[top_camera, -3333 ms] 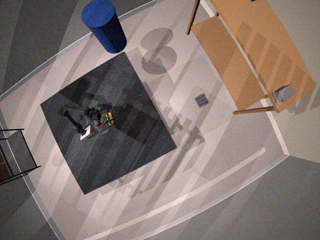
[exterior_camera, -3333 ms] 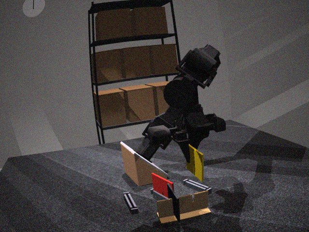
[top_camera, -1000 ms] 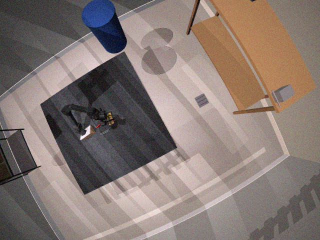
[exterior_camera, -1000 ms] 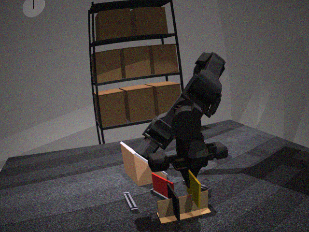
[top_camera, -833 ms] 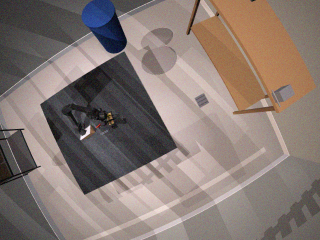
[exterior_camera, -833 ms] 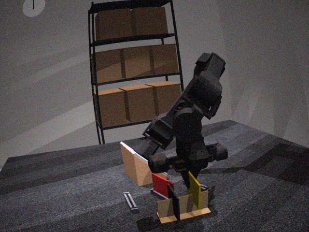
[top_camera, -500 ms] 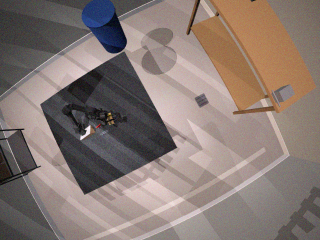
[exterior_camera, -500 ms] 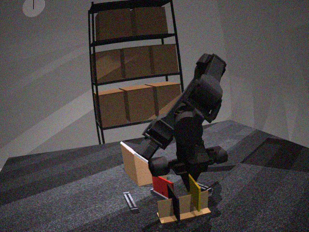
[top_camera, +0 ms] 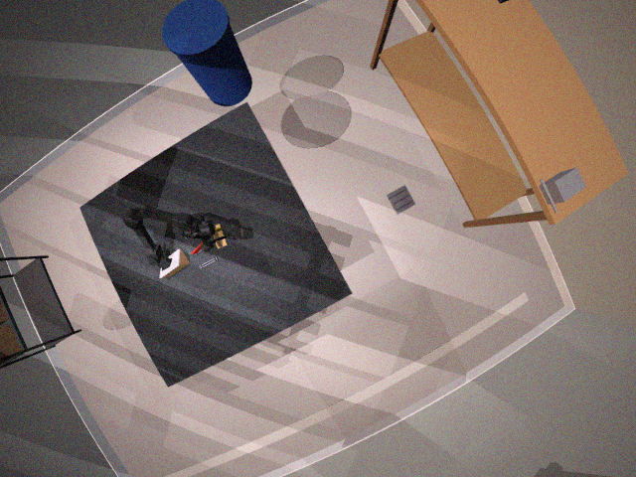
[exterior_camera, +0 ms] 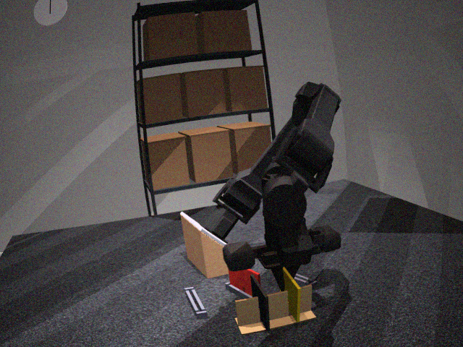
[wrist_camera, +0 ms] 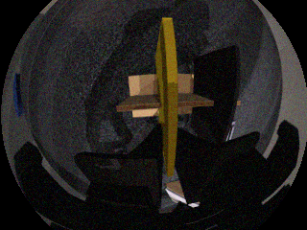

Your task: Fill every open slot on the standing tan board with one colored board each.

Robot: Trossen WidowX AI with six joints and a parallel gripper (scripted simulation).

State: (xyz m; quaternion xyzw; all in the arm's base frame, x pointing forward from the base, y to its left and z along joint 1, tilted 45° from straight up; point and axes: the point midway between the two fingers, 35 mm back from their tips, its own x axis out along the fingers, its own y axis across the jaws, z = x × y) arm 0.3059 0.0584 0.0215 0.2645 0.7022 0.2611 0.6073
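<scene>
Yellow board (top_camera: 219, 229) (exterior_camera: 292, 295) (wrist_camera: 169, 91) stands upright across the tan board (top_camera: 222, 242) (exterior_camera: 278, 304) (wrist_camera: 139, 103), pinched in the narrowed tool (top_camera: 211, 231) (exterior_camera: 281, 286) (wrist_camera: 163, 126). The exterior view shows a red board (top_camera: 196, 248) (exterior_camera: 241, 280) at ten o'clock from the black board (top_camera: 220, 238) (exterior_camera: 260, 302) (wrist_camera: 217, 86); the wrist view doesn't. Only the top view shows the full blue barrel (top_camera: 213, 62), at twelve o'clock from the dark mat's middle.

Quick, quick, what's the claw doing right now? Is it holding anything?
The claw is closed, holding the yellow board.
</scene>
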